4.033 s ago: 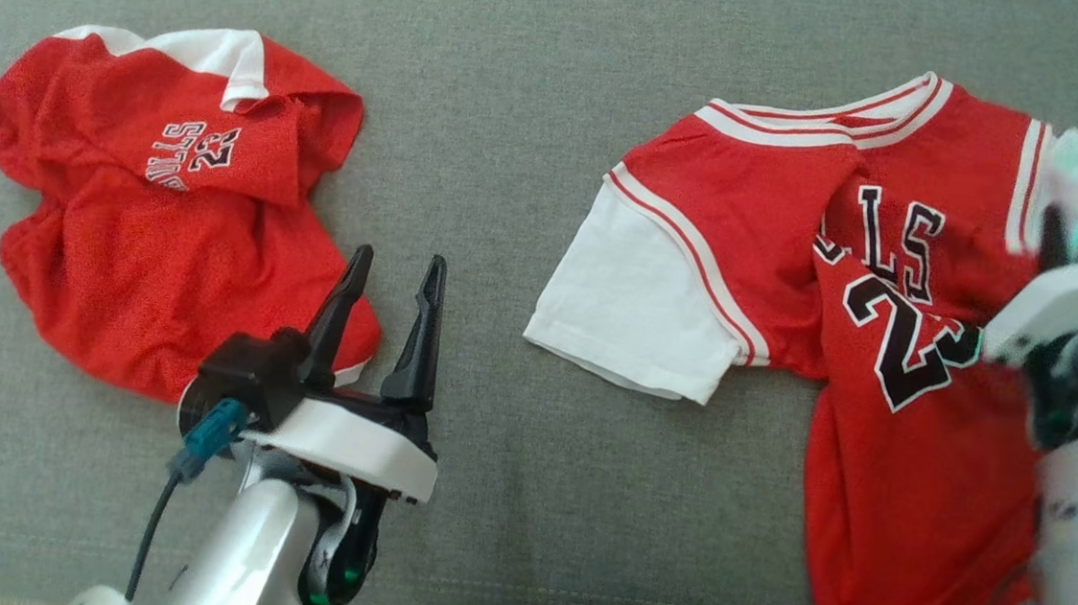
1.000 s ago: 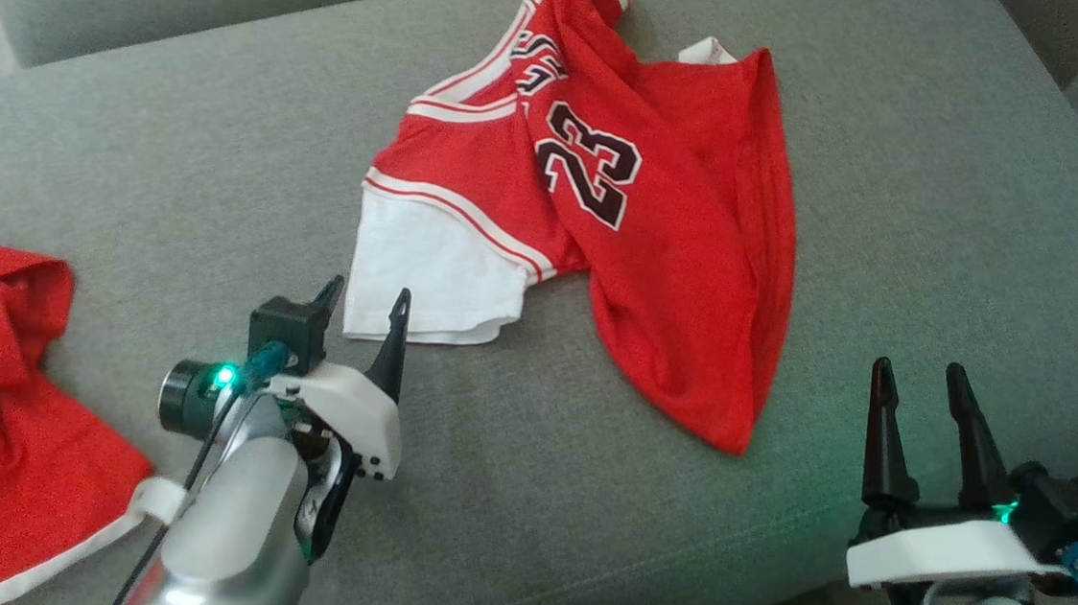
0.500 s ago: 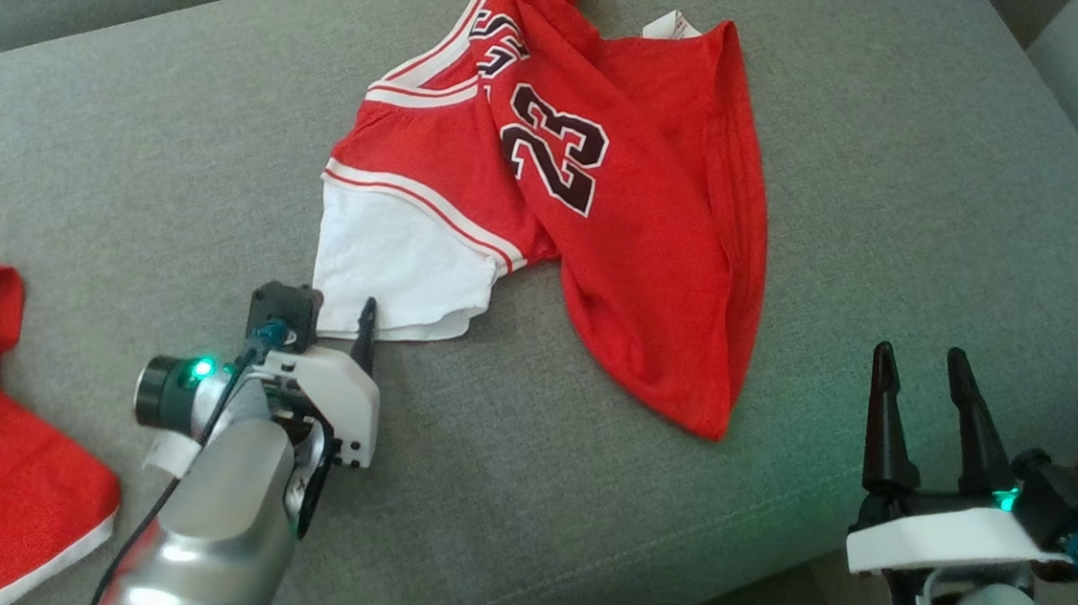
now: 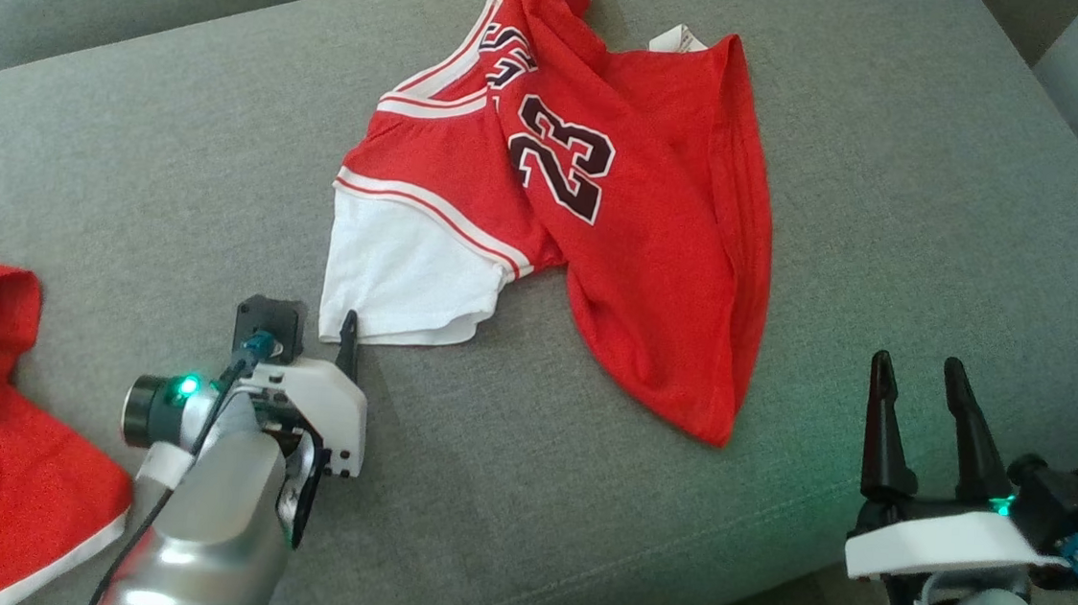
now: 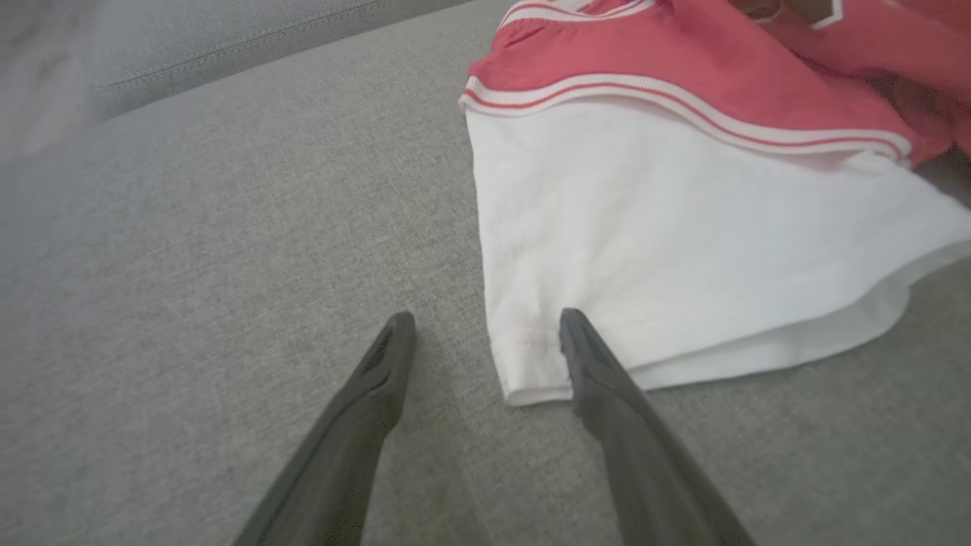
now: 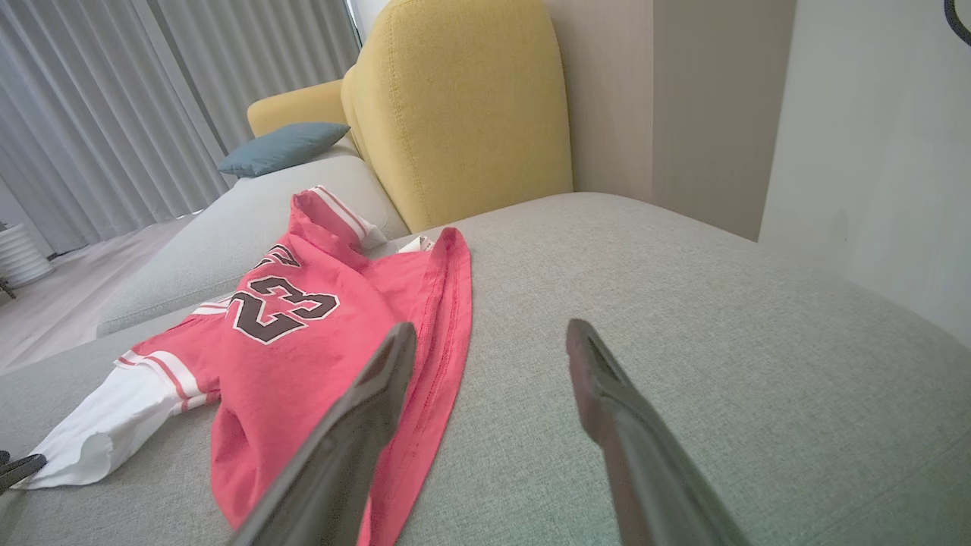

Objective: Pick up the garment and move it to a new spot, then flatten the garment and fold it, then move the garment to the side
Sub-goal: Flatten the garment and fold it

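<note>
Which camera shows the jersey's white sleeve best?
Left wrist view: the white sleeve lies close up, its hem corner between the left pincer's open fingers. Head view shows it whole but small; right wrist view, a far, foreshortened edge.

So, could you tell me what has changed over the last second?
The left claw has dipped toward the white sleeve, open around its corner, gripping nothing yet. The right claw stays open and idle; the red jersey lies as before.
</note>
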{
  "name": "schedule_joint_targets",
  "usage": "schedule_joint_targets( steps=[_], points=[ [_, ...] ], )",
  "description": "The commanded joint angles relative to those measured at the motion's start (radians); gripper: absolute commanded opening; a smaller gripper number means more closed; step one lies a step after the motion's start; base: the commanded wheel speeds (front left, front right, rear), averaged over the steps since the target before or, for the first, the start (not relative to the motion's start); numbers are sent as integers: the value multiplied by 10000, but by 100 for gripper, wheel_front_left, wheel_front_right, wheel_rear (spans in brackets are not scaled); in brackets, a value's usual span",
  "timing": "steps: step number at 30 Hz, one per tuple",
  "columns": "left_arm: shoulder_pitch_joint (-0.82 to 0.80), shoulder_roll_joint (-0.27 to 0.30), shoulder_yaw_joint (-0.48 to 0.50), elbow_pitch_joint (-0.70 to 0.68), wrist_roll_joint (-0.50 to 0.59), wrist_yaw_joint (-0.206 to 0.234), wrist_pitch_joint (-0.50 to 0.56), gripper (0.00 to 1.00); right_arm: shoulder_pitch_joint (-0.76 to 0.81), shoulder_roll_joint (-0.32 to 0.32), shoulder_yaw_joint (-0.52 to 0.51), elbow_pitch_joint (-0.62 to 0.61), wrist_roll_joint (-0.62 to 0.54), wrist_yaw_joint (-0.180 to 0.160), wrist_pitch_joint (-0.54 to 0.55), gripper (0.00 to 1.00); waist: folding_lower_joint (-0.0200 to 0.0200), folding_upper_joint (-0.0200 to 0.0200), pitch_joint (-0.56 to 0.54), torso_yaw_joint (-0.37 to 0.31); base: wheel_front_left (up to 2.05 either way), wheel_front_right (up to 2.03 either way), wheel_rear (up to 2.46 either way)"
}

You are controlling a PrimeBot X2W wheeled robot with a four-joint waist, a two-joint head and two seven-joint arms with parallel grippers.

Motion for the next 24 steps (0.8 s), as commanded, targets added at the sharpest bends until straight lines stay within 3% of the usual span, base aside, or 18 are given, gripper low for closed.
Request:
schedule_joint_targets(
  steps=[1,8,9,10,11,16,24],
  points=[
    [-471,156,222,-107,-52,-49,-4,100,-285,-47,194,-268,56,65,-120,100,0,0,-3,2,0,0,0],
    [-556,83,-2,363,-364,-570,540,100,-313,-47,238,-234,77,65,-124,100,0,0,-8,-31,0,0,0],
    [-556,74,-35,412,-415,-646,614,46,-312,-47,231,-225,77,65,-125,100,0,0,-11,-31,0,0,0],
    [-557,67,-69,442,-466,-730,659,6,-306,-47,226,-211,74,65,-126,100,0,0,-14,-30,0,0,0],
    [-556,60,-99,448,-526,-824,671,0,-299,-47,223,-193,71,65,-126,100,0,0,-19,-25,0,0,0],
    [-538,36,-226,228,-845,-1176,434,0,-277,-47,283,-50,89,65,-128,100,0,0,-97,61,0,0,0],
    [-495,27,-94,-1283,-1028,-688,-240,0,-262,-47,1100,686,1157,65,527,100,0,0,-219,388,0,0,0]
  ],
)
